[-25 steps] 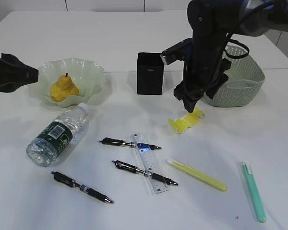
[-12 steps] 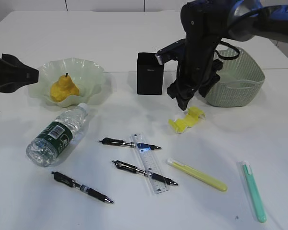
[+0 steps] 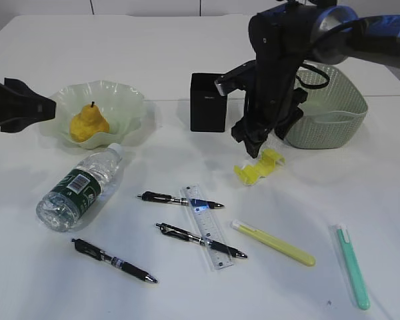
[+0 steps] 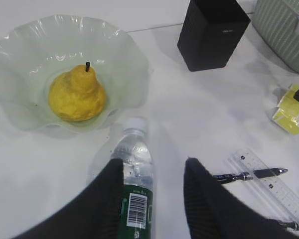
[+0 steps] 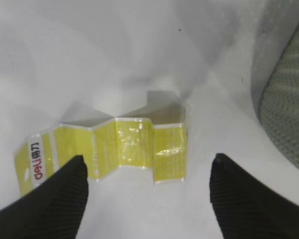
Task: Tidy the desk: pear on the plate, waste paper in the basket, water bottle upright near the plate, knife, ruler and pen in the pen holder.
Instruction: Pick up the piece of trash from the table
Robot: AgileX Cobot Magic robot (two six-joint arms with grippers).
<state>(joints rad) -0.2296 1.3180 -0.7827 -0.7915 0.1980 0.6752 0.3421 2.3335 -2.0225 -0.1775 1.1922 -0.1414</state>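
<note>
The waste paper [image 5: 109, 149] is a folded, accordion-creased yellow strip with clear plastic edges and red print at one end, lying flat on the desk [image 3: 333, 173]. It sits just below the right gripper [image 5: 147, 181], whose jaws stand spread wide and empty, one finger at about 8 o'clock of the strip and the other at about 4 o'clock. The basket [image 3: 333, 110] stands at roughly 2 o'clock of the paper; what it holds cannot be made out. The pear [image 4: 77, 94] rests in the plate [image 4: 124, 50]. The left gripper [image 4: 154, 186] hangs partly parted, grasping nothing, over the water bottle [image 4: 134, 199], which lies on its side at 6 o'clock of the plate.
</note>
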